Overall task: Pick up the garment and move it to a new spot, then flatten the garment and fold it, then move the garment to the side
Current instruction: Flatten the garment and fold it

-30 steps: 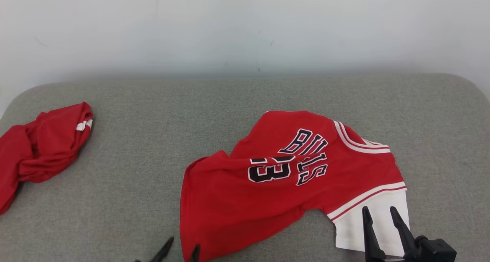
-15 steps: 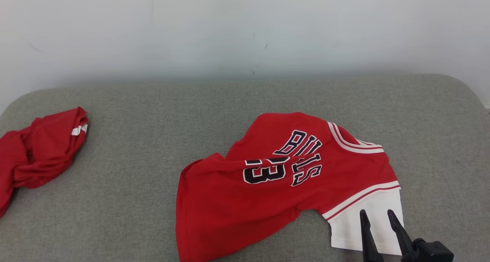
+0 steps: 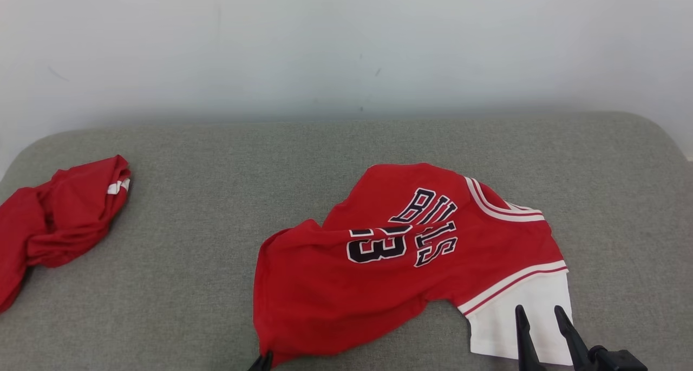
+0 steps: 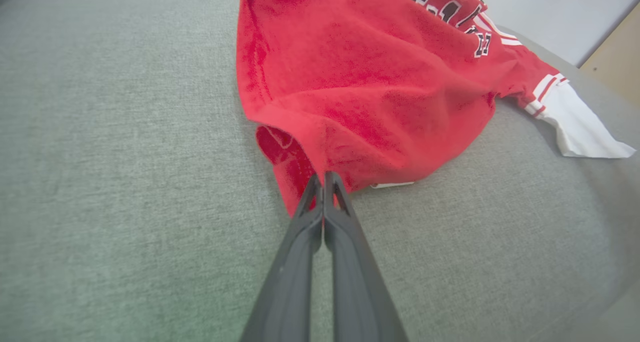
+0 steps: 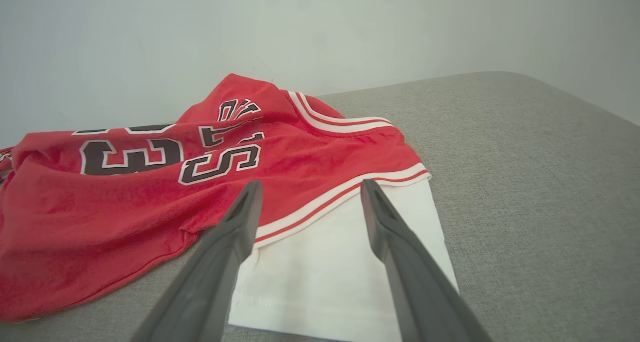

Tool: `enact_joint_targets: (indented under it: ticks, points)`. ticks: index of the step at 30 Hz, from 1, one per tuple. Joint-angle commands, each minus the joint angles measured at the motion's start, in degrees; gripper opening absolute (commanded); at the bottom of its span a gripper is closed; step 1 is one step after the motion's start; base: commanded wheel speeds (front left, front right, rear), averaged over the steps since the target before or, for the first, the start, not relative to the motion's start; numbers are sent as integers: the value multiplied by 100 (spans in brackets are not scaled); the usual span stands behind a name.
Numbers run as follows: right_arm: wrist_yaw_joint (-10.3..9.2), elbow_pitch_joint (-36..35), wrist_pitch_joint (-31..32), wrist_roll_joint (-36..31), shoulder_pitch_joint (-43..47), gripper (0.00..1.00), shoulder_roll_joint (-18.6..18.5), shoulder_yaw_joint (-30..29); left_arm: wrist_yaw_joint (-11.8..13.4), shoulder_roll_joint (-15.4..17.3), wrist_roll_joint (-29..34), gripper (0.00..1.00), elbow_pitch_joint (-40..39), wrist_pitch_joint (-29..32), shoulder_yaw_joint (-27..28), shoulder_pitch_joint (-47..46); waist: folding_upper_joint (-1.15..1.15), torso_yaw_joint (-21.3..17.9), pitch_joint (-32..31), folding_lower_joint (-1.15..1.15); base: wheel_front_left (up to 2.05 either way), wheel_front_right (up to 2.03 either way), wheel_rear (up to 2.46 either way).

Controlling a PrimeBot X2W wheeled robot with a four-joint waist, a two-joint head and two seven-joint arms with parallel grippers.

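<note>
The left gripper [image 4: 324, 176] is shut tight on the near edge of the red shirt [image 4: 370, 82] on the grey cushion [image 3: 189, 225]. The right gripper [image 5: 310, 184] is open over the white sleeve [image 5: 345, 267].

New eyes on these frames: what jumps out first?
The red jersey with black lettering, crumpled at the centre-right of the grey cushion. The left pincer is shut on its near red corner, while the right pincer stands open over the white sleeve. A second red garment lies bunched at the far left.
</note>
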Motion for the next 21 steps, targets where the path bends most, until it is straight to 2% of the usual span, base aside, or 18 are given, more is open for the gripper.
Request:
enact_joint_targets:
  ticks: [1, 6, 7, 12, 14, 20, 21]
  points:
    - [-13, -12, -1, -6, 49, 100, 6, -21, 8, 158, -27, 0, -195, -20, -20, 17, 0, 70, -27, 0, 0, 0, 0]
    - [-13, 11, 0, 32, 100, 100, 5, -25, 8, 648, -72, 0, -590, -20, -62, 150, 0, 182, -59, 0, 0, 0, 0]
    - [-13, 11, 0, 32, 100, 100, 5, -25, 8, 648, -72, 0, -590, -20, -62, 150, 0, 182, -59, 0, 0, 0, 0]
    - [-13, 14, -1, 86, 134, 100, 5, -1, 8, 1050, -306, 0, -871, 113, 14, 374, 0, 232, -58, 0, 0, 0, 0]
    - [-13, 57, 0, 96, 132, 100, 6, 13, 8, 1086, -385, 0, -840, 152, 1, 425, 0, 234, -60, 0, 0, 0, 0]
    - [-13, 145, 0, 104, 142, 100, 6, 47, 50, 827, -516, 0, -361, 56, 45, 416, 0, 211, -108, 0, 0, 0, 0]
    - [-13, 149, 0, 91, 140, 100, 5, 42, 57, 760, -528, 5, -304, 27, 96, 373, 0, 210, -115, 0, 0, 0, 0]
